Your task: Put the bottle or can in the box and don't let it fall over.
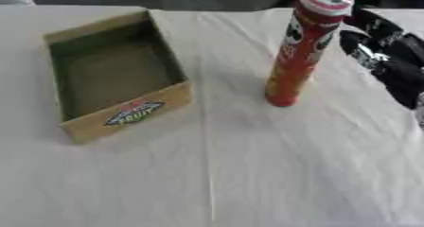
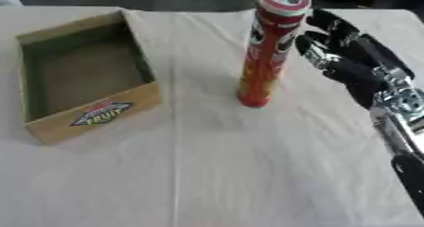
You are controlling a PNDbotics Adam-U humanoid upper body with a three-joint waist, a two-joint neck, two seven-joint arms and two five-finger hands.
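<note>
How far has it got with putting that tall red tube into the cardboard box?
Barely begun. The tall red cylindrical can stands upright on the white tablecloth, outside the open brown cardboard box, which holds nothing. The black right hand is beside the can, fingers straight, not gripping it. Left to do: grasp, lift, carry to the box and set it down standing.
</note>
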